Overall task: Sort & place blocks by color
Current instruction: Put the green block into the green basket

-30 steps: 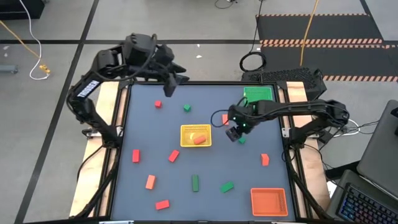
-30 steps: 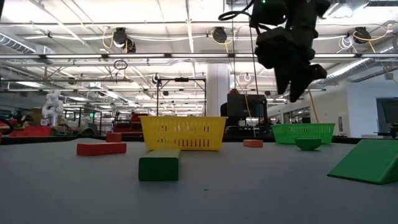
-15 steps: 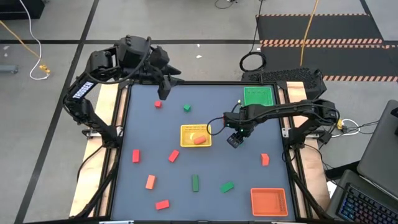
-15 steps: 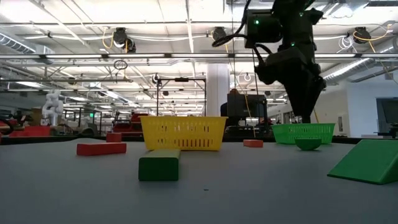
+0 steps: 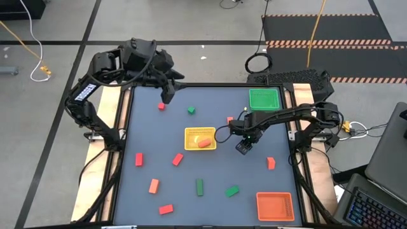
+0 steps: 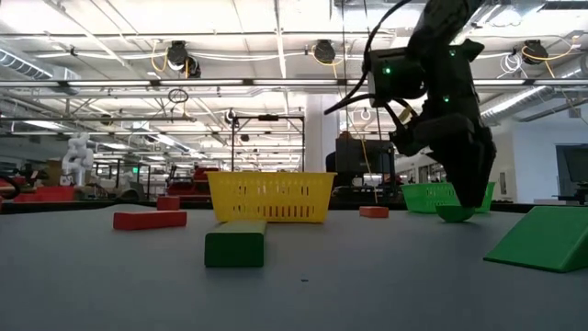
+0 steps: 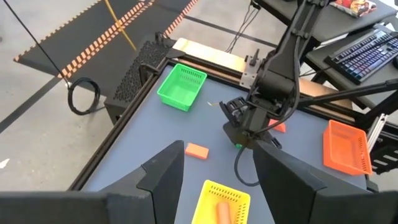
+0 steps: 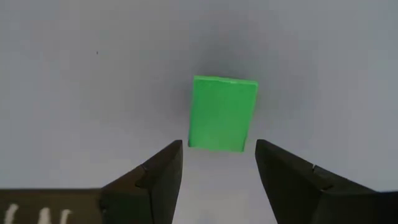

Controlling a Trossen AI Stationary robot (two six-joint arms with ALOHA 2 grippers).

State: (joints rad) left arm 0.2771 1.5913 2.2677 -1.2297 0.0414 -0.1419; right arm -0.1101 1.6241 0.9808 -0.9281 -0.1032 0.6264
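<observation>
My right gripper points down, open, just over a small green block that lies flat on the table. Its two fingers stand apart short of the block's near end, and in the low view the gripper hangs right above the block. In the high view the gripper hides this block. My left gripper is open and waits above the table's far left part. Other red, orange-red and green blocks lie scattered on the table.
A yellow tray stands mid-table with an orange piece in it. A green tray sits at the far right and an orange tray at the near right corner. An orange-red block lies just beyond the right gripper.
My right gripper has come down from well above the table to just over the green block, shifting a little toward the near right. The block has stayed where it was.
</observation>
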